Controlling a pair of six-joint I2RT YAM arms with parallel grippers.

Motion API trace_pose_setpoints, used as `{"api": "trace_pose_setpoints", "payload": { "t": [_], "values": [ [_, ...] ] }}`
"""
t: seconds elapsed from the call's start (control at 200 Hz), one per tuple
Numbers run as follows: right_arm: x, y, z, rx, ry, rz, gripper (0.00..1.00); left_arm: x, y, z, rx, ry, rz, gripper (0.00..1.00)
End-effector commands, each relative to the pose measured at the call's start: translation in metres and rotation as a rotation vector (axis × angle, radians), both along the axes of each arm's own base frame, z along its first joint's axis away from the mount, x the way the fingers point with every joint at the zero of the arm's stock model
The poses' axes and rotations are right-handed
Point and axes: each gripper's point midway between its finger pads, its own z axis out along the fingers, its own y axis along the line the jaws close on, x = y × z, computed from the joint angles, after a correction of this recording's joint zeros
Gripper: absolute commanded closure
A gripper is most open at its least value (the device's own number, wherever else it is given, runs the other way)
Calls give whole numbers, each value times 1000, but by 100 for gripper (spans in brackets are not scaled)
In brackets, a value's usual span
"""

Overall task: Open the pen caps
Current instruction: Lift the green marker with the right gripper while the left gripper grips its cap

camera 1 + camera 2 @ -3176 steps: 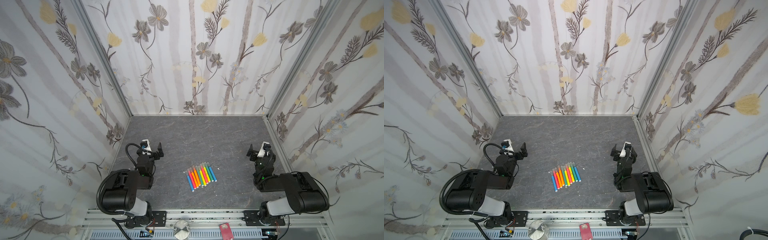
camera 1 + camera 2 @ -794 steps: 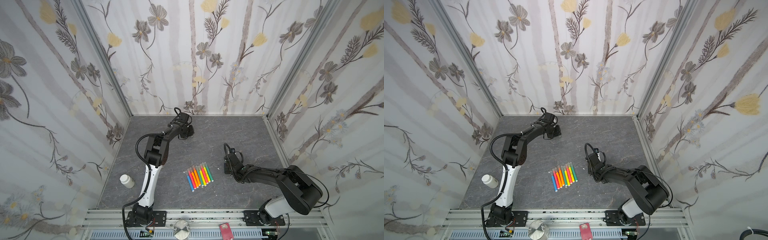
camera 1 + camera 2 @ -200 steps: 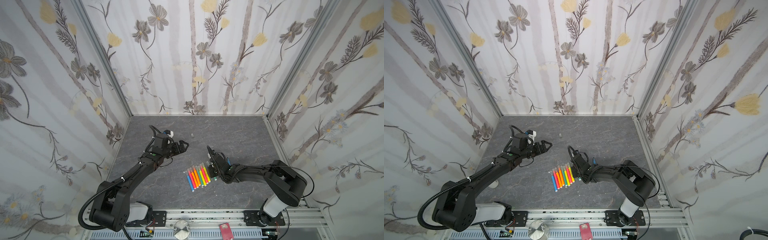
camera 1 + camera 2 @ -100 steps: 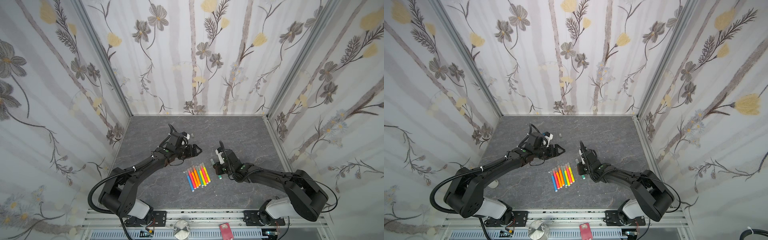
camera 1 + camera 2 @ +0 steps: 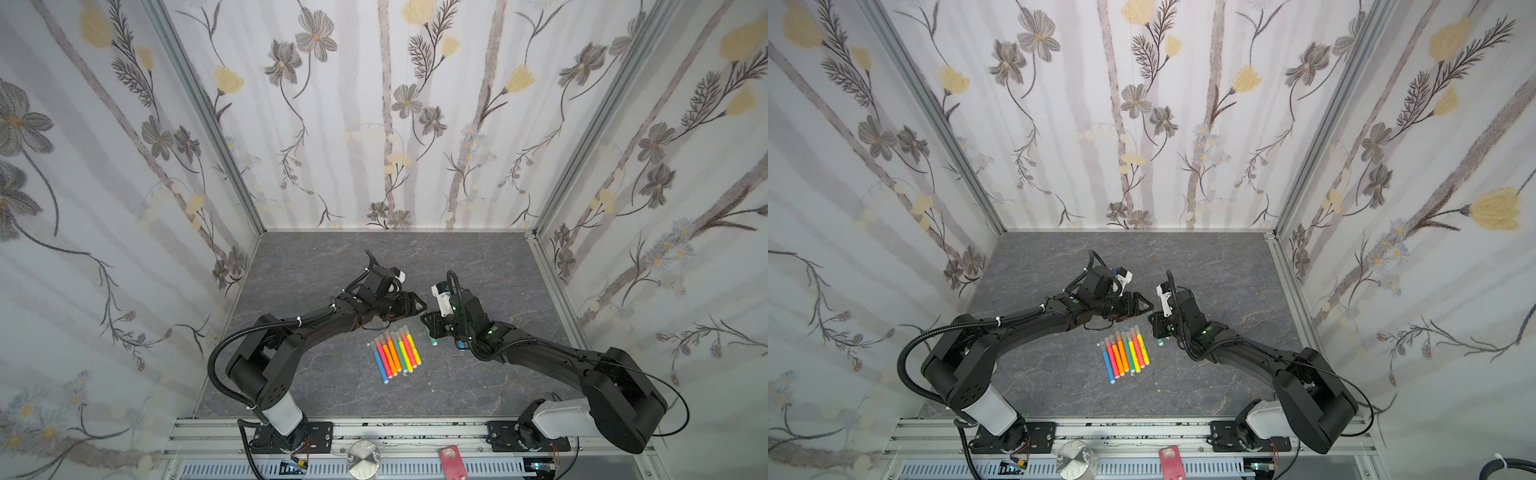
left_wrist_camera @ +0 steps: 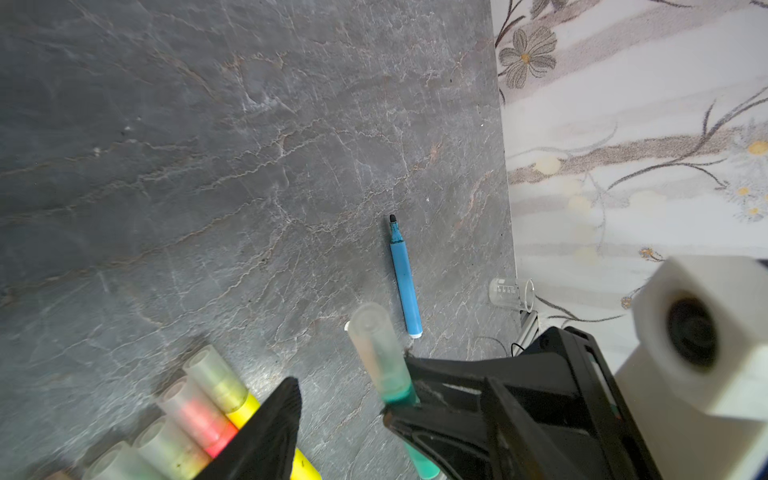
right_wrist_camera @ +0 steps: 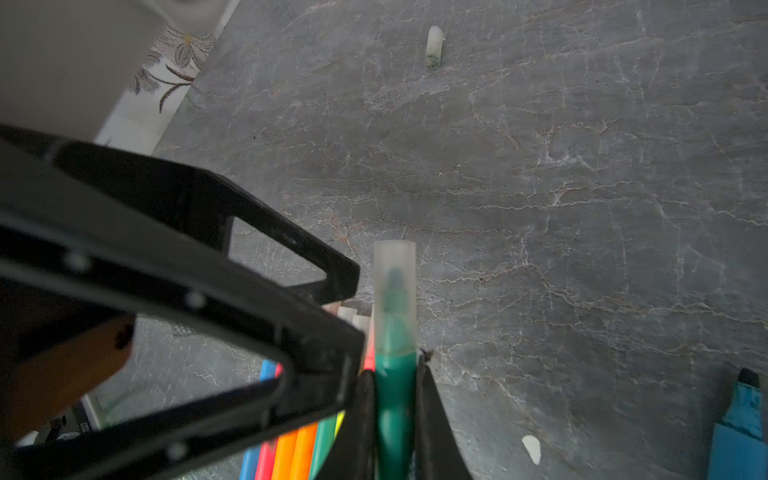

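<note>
My right gripper (image 7: 395, 374) is shut on the barrel of a green pen (image 7: 395, 399), held above the grey table. The pen's translucent cap (image 7: 395, 274) is still on and sticks out past the fingers. The left gripper (image 5: 419, 306) is open, and its black fingertips (image 7: 347, 282) stand right beside that cap without closing on it. In the left wrist view the cap (image 6: 374, 345) lies off to one side of a left finger (image 6: 274, 419). Several capped pens (image 5: 395, 353) lie in a row below both grippers. An uncapped blue pen (image 6: 403, 282) lies on the table.
A loose cap (image 7: 433, 45) lies alone on the table farther back. A small clear beaker (image 6: 511, 294) lies on its side at the foot of the wall. Flowered walls close the table (image 5: 478, 266) in on three sides.
My left gripper has swung right until it meets the right gripper, and its jaws have narrowed. The right gripper holds the green pen lifted clear of the row.
</note>
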Motion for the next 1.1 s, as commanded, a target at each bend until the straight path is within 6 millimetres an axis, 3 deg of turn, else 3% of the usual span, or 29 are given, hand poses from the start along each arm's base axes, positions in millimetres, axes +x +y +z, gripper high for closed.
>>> {"api": "trace_pose_setpoints", "payload": {
  "t": [0.0, 0.14, 1.094],
  "values": [
    [3, 7, 12, 53, -19, 5, 91, 7, -10, 13, -61, -23, 7, 39],
    [4, 5, 14, 59, -26, -4, 91, 9, -10, 12, -62, -20, 17, 48],
    [6, 10, 19, 104, -34, -12, 92, 22, -13, -7, -67, 3, 85, 69]
  ]
}}
